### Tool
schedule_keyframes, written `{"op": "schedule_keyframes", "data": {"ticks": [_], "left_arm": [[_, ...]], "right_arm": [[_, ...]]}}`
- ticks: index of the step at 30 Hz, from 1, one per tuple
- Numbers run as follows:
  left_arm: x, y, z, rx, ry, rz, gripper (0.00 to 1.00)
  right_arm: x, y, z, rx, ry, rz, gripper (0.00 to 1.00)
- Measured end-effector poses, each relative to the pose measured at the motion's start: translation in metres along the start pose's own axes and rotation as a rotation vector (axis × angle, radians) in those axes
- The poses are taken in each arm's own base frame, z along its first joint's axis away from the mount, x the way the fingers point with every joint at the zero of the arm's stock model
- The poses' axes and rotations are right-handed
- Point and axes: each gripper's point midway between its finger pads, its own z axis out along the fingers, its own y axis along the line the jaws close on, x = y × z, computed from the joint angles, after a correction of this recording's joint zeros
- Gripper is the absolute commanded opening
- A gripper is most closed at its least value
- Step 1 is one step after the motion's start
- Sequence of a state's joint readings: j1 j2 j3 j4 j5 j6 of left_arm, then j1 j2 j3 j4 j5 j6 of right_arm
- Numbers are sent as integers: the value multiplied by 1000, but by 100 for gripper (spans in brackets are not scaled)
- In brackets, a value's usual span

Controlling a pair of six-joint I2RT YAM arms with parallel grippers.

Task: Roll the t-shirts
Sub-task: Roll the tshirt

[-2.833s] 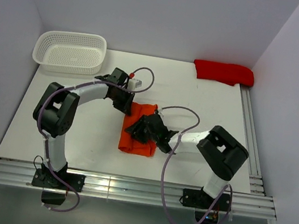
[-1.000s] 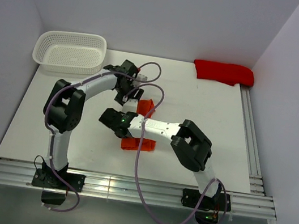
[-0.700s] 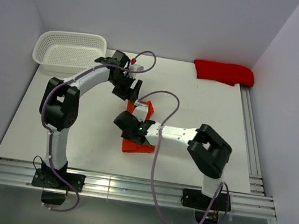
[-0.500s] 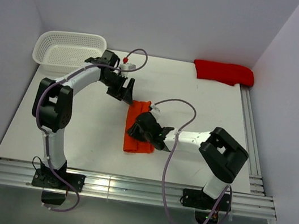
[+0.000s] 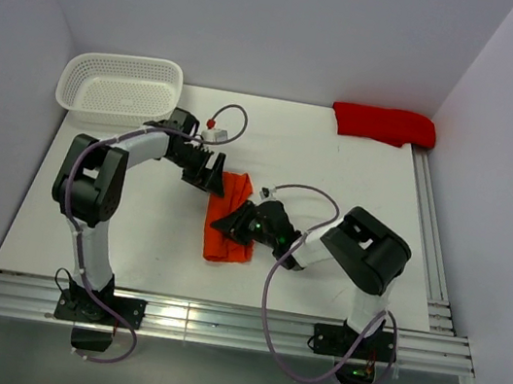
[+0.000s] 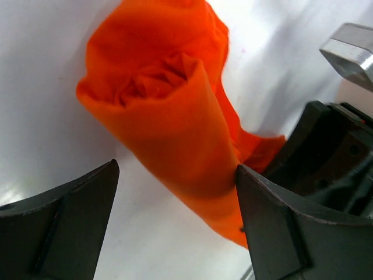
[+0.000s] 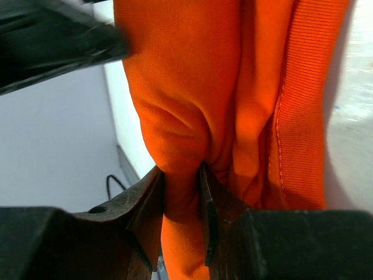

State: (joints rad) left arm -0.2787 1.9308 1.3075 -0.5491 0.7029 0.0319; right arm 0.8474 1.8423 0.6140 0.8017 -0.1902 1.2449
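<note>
The right gripper (image 7: 182, 175) — jaws pinching — held a fold of the orange t-shirt (image 5: 220, 245). The left gripper (image 6: 175, 175), jaws spread, faced its rolled end.

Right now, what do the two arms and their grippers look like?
The left arm and right arm have white tube links between chunky black joints, with a purple-grey cable looping along each. The left gripper and right gripper have dark, flat, wedge-shaped fingers.
</note>
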Motion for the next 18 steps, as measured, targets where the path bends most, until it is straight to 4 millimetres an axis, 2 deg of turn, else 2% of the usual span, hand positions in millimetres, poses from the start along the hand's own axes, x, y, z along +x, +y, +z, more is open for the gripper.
{"op": "schedule_keyframes", "data": {"ticks": [3, 6, 7, 9, 10, 13, 15, 18], "left_arm": [[2, 9, 9, -18, 4, -9, 81], [2, 11, 14, -51, 8, -24, 70], [2, 11, 15, -65, 9, -25, 61], [2, 12, 17, -110, 17, -41, 51], [1, 12, 17, -129, 21, -45, 41], [-3, 11, 17, -192, 33, -41, 26], [-8, 11, 16, -237, 35, -23, 22], [-13, 13, 13, -297, 37, -1, 21]], "right_arm": [[2, 2, 2, -22, 15, 15, 34], [2, 2, 2, -20, 16, 17, 34], [2, 2, 2, -18, 17, 17, 34], [2, 0, 3, -7, 17, 19, 35], [1, 0, 4, 1, 17, 19, 36], [-3, 0, 7, 41, 8, 4, 44], [-8, 1, 9, 83, -9, -19, 50], [-14, -2, 11, 186, -39, -72, 56]]}}
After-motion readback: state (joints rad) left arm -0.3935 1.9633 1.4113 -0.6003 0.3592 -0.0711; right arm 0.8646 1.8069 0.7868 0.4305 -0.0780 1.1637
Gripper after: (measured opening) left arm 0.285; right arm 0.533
